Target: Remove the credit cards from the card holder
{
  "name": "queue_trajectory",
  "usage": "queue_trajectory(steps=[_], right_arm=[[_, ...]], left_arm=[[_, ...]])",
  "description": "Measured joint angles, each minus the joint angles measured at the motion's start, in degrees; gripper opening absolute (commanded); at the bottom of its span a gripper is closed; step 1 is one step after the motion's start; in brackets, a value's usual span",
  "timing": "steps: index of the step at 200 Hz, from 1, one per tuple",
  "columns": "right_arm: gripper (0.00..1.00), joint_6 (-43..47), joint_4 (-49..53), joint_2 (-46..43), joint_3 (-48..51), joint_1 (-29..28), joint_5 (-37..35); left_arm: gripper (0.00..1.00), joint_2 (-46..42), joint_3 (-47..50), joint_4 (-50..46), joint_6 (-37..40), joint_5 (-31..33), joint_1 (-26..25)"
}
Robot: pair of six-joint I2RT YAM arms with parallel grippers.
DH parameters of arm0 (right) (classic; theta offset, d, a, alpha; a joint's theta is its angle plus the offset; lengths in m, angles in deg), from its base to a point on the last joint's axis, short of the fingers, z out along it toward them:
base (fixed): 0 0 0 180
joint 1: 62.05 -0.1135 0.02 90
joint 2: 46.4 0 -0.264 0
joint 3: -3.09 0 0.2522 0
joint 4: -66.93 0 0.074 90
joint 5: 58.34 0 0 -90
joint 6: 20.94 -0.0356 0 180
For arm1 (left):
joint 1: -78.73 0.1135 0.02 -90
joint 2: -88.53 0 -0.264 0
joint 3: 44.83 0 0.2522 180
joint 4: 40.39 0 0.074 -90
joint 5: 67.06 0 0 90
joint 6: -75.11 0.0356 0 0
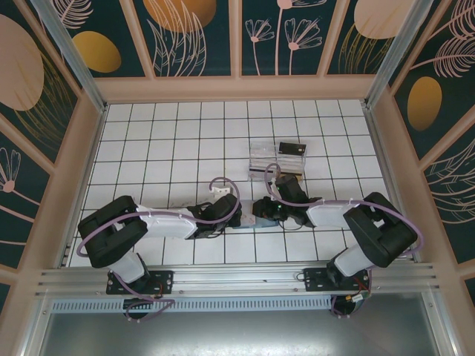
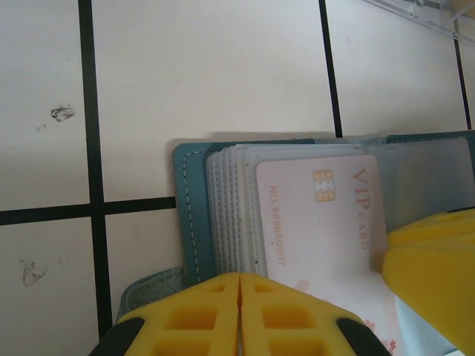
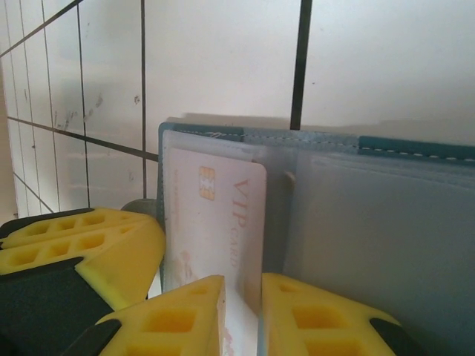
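Left gripper [image 2: 239, 315] is pressed tight together at the card holder's [image 2: 191, 215] left side. Right gripper [image 3: 241, 311] sits a slit apart over the card [image 2: 319, 222]; biting or not, can't tell. Tiled table [image 1: 171, 141]: open tiles to the left and far side. Holder lies open by the middle of the near edge. Card reads "VIP CARD" and "NO 8888…", with the last digits unclear.

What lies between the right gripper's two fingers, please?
The VIP card, in the card holder, shows in the right gripper's gap, in the right wrist view.

The VIP card [image 3: 215, 215] is partly hidden by jaws.
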Motion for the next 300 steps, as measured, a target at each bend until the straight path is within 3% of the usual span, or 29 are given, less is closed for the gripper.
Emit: queue_trajectory(steps=[35,65,110,211,300], right_arm=[[0.2,-0.42,-0.31,0.31,0.13,0.24,0.11],[0.08,-1.11,-1.09,0.66,0.57,0.33,0.39],[0.06,-1.22,-1.38,0.72,0.94,1.01,0.66],[0.05,-0.83,-2.34,-1.92,3.89,3.91,1.51],[0.15,-0.76,-2.67,-3.21,5.16,4.74,3.21]], left_arm=[[0.09,0.15,-0.24,0.0,0.0,0.0,0.0],[0.03,0.26,-0.31,0.0,0.04,0.0,0.02],[0.0,1.01,-1.62,-1.49,-0.26,0.87,0.0],[0.0,2.51,-3.56,-2.84,-1.46,1.92,0.0],[0.0,2.58,-3.67,-2.89,-1.44,1.88,0.0]])
